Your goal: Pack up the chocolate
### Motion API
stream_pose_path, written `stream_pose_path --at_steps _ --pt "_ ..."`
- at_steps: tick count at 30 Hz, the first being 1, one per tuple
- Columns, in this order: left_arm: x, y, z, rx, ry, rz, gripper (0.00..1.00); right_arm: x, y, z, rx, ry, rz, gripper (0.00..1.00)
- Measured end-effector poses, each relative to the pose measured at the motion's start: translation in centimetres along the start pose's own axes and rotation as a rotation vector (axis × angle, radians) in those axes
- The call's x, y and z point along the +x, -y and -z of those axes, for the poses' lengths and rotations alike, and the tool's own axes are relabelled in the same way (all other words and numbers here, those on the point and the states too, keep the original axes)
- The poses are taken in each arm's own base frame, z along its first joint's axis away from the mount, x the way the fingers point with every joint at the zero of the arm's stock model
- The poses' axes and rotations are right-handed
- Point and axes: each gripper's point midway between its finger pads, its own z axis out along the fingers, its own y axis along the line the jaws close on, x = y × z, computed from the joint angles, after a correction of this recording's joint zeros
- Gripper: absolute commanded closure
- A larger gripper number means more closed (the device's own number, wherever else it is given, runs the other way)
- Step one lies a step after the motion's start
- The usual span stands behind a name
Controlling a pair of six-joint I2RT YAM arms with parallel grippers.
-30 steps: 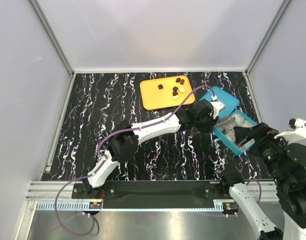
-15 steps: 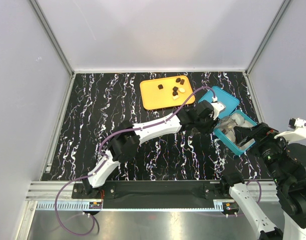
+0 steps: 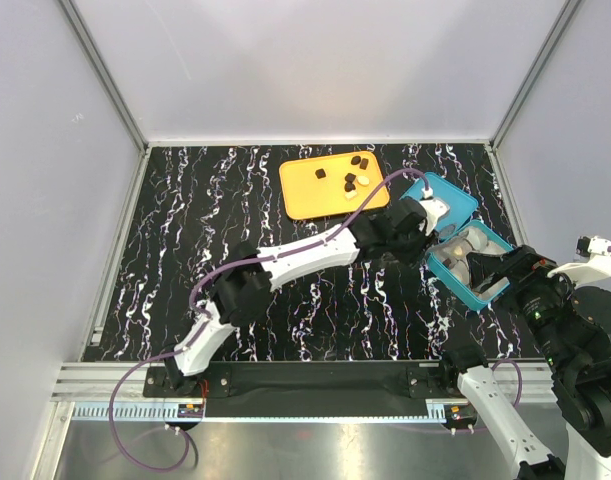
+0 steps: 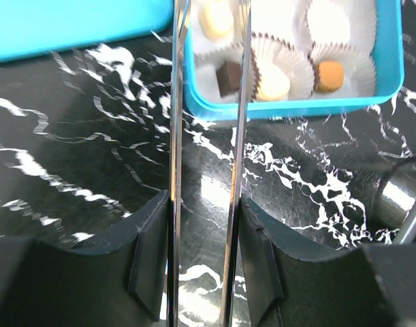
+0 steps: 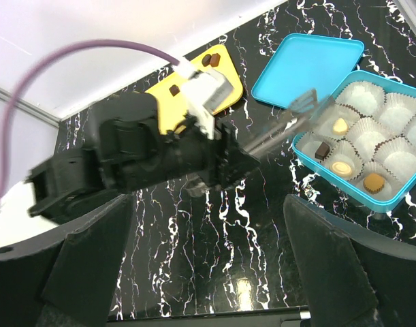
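The chocolate is in two places. Several dark and cream pieces [image 3: 353,176] lie on the orange tray [image 3: 315,192]. Others sit in paper cups in the teal box [image 4: 289,105]: a cream piece [image 4: 216,19], a dark piece [image 4: 229,78], a second cream piece [image 4: 272,83] and a caramel-coloured one [image 4: 328,73]. My left gripper [image 4: 209,3] carries long thin blades. They reach over the box's near-left corner with a gap between them, either side of the first cream piece, which rests in its cup. My right gripper [image 5: 214,272] is wide open and empty, beside the box [image 3: 472,265].
The teal lid [image 3: 443,200] lies flat behind the box, next to the orange tray. The left arm [image 3: 305,255] stretches diagonally across the black marbled table [image 3: 185,250]. White walls and metal rails close the table in on three sides.
My left gripper has barely moved. The right arm has not moved.
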Motion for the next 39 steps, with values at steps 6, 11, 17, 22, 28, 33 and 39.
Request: stream_pose_path --at_steps 6,11,17,22,28,33,39 --pt "-5.2 -1.4 6.3 -0.106 0.119 -0.01 0.56 0.0 0.0 0.0 0.0 0.0 0.0 0.0" --pt "-8.0 -5.3 11.9 -0.198 0.213 0.025 0.56 0.0 0.0 0.0 -0.001 -0.001 -0.001 0.0" --pt "-5.0 -14.8 13.3 -0.355 0.149 0.117 0.56 0.1 0.0 0.0 -0.001 -0.003 -0.001 0.0" --pt "-0.7 -21.3 12.9 -0.437 0.045 0.161 0.57 0.1 0.0 -0.1 -0.001 -0.004 -0.001 0.0" --pt "2.9 -23.5 10.7 -0.426 -0.047 0.16 0.57 0.1 0.0 -0.1 0.0 -0.004 0.0 0.0" --pt "5.1 -24.0 9.2 -0.412 -0.104 0.151 0.57 0.2 0.1 -0.2 0.002 -0.007 0.0 0.0" --pt "6.6 -24.3 8.0 -0.402 -0.145 0.148 0.56 0.3 0.1 -0.3 0.005 -0.01 0.002 0.0"
